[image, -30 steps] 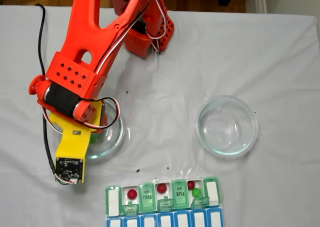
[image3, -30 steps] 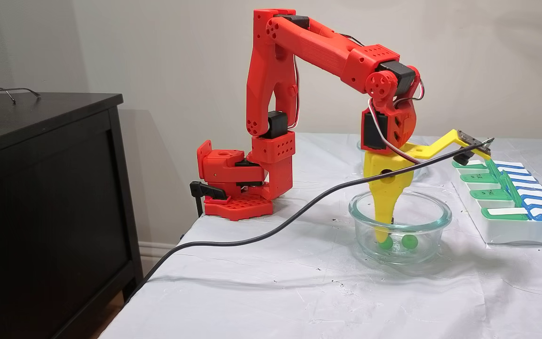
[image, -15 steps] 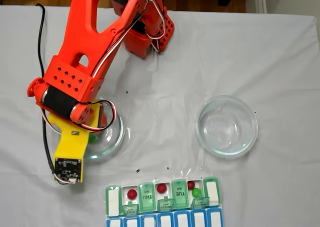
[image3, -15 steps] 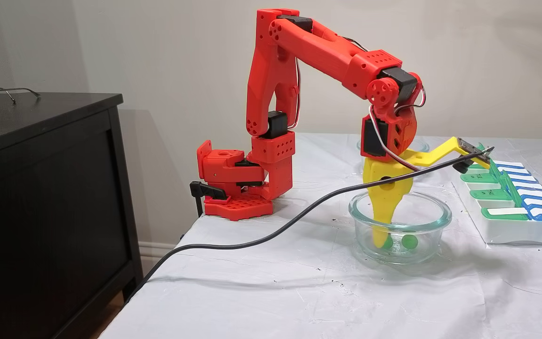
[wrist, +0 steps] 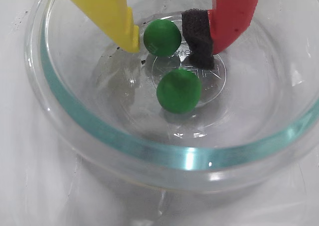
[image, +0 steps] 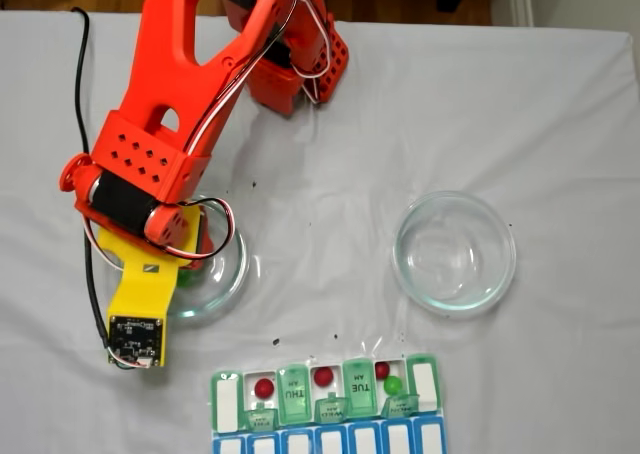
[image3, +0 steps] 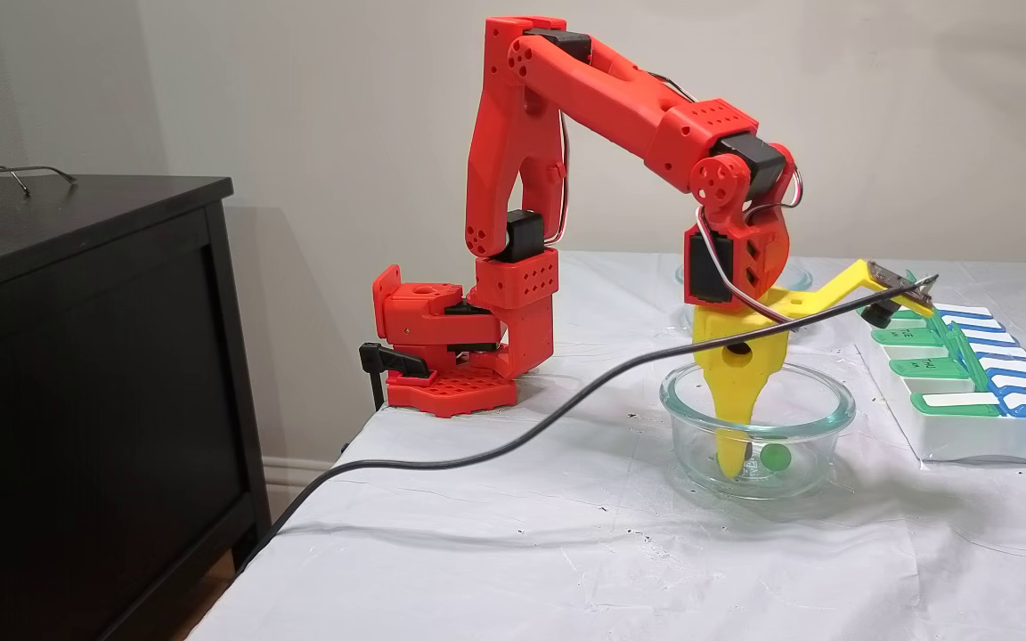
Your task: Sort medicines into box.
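While my end effector [wrist: 169, 46] stands released inside the round clear glass dish [wrist: 55, 111] on the bench, one small bright green ball pill [wrist: 162, 37] sits between its tips, a small gap from the yellow finger [wrist: 112, 12]. A second green pill [wrist: 179, 90] lies just beside, toward six o'clock in the wrist view.

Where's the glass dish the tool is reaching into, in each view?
A fixed view: round clear glass dish, left of centre, under the red arm.
Wrist view: its rim spans the frame.
A fixed view: lower right of centre.
Shared landmark: the yellow tool finger inside it.
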